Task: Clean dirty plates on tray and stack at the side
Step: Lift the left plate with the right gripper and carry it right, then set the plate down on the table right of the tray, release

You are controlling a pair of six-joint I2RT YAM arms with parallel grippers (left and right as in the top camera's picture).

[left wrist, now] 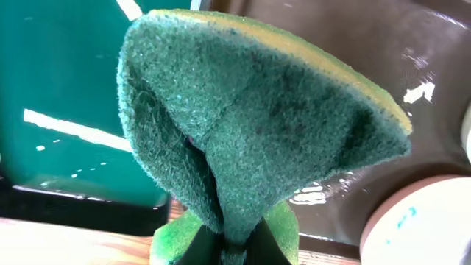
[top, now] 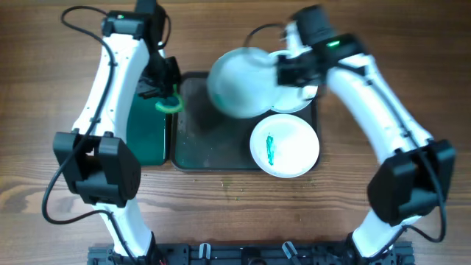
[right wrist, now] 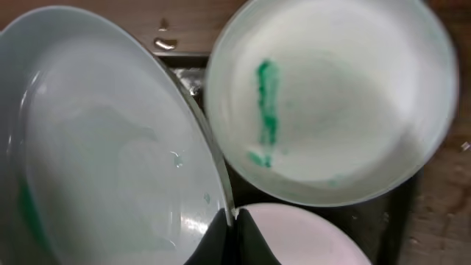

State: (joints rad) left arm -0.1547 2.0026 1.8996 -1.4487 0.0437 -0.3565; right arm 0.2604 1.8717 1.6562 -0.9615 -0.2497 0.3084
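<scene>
Holding white round plate up in right fingers, just right of green scratchy sponge pinched in left fingers.

Looks like a robotics lab bench set up as a dishwashing station, not a proper kitchen. You've got a white left arm and right arm coming off a black rail at the edge of a plain wood-grain surface. The kitchen stuff is just a dark tray, a green tray, a scrub sponge and white plates, two streaked green.
</scene>
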